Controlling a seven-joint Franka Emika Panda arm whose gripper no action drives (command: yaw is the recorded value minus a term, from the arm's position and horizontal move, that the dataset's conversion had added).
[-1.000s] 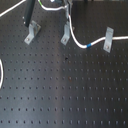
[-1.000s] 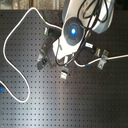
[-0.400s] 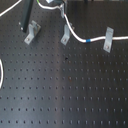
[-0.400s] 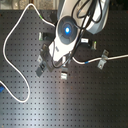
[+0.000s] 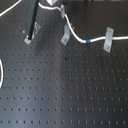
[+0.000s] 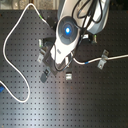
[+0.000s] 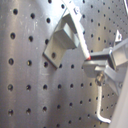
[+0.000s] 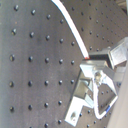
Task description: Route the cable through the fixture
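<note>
White against the black perforated breadboard table [image 5: 60, 95], the long thin flexible cable with its short blue band [image 5: 88, 41] is what I am working. Going left to right across the first exterior view: a plain white cord [image 5: 3, 75] curves at the far left edge; then a dark part of my hand in front of the left metal clip bracket; then the middle metal clip bracket [image 5: 64, 36], standing upright; then the right metal clip bracket [image 5: 108, 41], also upright.

The cable comes down from my pincer [image 5: 56, 5] at the top of the picture, passes just beside the middle bracket, dips, and runs on to the right bracket, the blue band lying between the two. Its long axis over that stretch runs across the first exterior view, left to right. I judge the brackets stand in a row so the cable can be laid through them in turn, and I hold it low to keep it taut.

In the second wrist view my fingers [image 8: 102, 60] appear to sit pinched together on the cable [image 8: 70, 22], which leads away from them over the board.
</note>
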